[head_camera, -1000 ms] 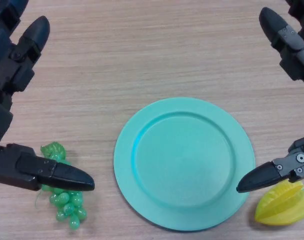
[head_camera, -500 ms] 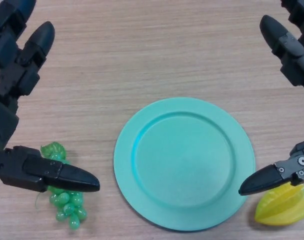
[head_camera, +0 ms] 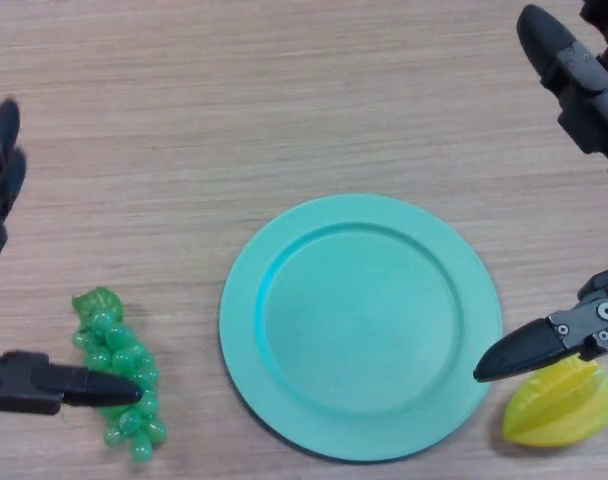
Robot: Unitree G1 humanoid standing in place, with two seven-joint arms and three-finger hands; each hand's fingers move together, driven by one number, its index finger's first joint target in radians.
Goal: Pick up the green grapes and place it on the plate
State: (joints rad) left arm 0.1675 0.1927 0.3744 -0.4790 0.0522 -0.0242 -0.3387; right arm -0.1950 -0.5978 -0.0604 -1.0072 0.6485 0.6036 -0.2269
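Beside the plate (head_camera: 361, 325), the green grapes (head_camera: 117, 372) are overlapped by the spread, empty left hand (head_camera: 44, 383); the right hand (head_camera: 574, 330) is likewise spread and empty.

We record the table (head_camera: 284, 110) as light wood with a fine horizontal grain, pale brown throughout. The plate (head_camera: 361, 325), centre of the frame, is plain turquoise, without pattern. The green grapes (head_camera: 119, 352), lower left, are bright translucent green, with a leaf of the same green at the upper end of the bunch. The star fruit (head_camera: 559, 408), lower right, is yellow with a greenish tinge along its ridges. The left hand (head_camera: 44, 385) and right hand (head_camera: 574, 335) are both black, the right with grey metal fittings.
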